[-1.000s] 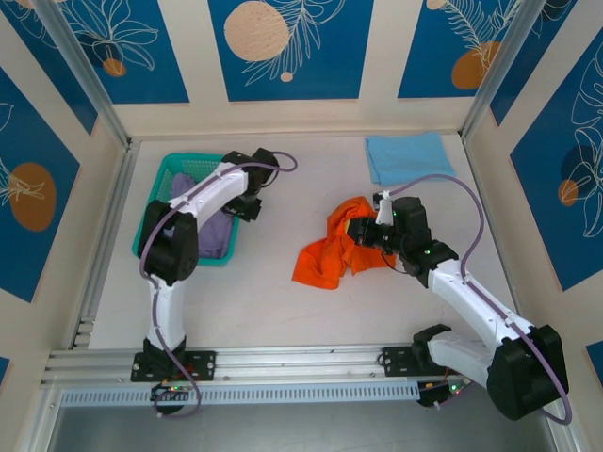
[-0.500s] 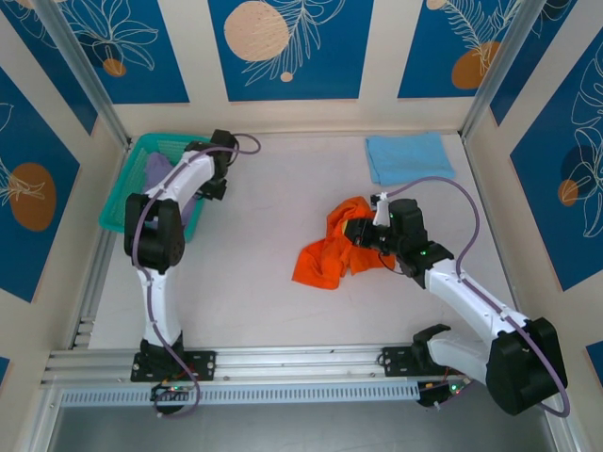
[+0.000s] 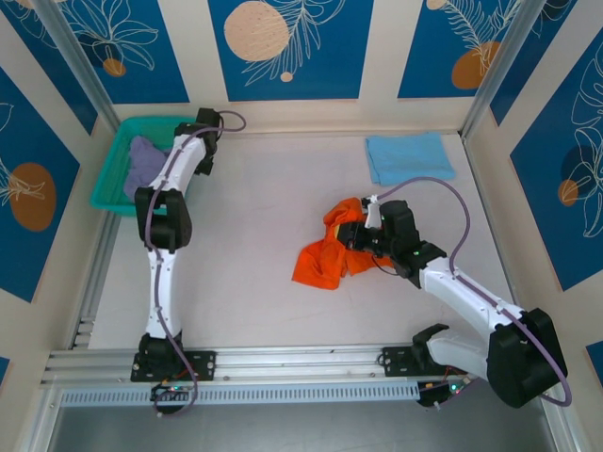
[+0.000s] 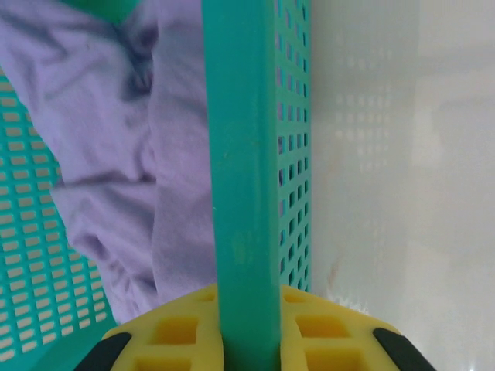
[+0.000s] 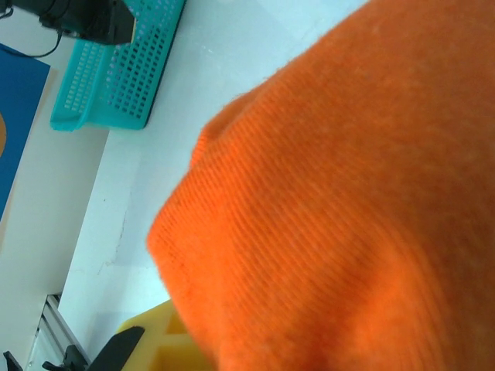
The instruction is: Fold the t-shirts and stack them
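The orange t-shirt (image 3: 320, 266) lay crumpled mid-surface (image 3: 254, 217), a bunch of it pinched in the closed right fingers (image 5: 155, 340). The folded light blue t-shirt (image 3: 408, 156) lay far right. The lavender t-shirt (image 3: 143, 162) sat in the teal mesh basket (image 3: 105, 188), far left, its wall clamped between the left fingers (image 4: 174, 340).

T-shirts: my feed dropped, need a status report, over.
Left gripper shut on teal basket rim, lavender t-shirt inside. Right gripper shut on crumpled orange t-shirt, mid-table. Light blue t-shirt lies flat, far right. Nothing in the way.
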Available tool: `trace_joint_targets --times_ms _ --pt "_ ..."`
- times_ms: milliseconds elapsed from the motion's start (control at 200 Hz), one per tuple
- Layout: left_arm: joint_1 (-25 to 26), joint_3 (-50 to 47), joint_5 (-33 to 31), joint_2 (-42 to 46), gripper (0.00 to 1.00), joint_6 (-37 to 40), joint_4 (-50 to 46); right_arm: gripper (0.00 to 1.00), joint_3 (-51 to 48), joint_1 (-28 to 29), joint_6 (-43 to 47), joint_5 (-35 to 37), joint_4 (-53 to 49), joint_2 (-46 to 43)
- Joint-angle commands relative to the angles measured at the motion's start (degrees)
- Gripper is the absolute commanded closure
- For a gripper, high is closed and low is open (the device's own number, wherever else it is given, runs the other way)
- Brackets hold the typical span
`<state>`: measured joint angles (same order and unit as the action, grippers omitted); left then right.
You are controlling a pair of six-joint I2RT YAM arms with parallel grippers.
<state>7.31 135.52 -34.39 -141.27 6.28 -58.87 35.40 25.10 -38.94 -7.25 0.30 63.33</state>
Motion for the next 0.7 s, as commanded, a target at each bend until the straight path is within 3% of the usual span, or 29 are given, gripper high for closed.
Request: trace_joint_targets --times_ms 0,310,625,695 --pt "-0.95 7.11 -2.97 -3.66 1.00 1.51 0.58 1.00 -0.42 0.65 0.80 1.25 2.51 0.52" --pt "-2.19 9.41 -8.65 -6.99 0.99 2.53 2.02 1.00 -0.77 0.83 1.50 1.83 3.92 2.09" --pt "-5.02 9.39 -9.19 -7.43 0.91 2.98 4.67 1.00 -0.50 1.18 1.67 1.75 4.23 3.16" --pt "-5.03 9.53 -8.40 -7.61 0.83 3.47 5.00 1.00 -0.58 1.18 1.61 1.72 4.44 3.31"
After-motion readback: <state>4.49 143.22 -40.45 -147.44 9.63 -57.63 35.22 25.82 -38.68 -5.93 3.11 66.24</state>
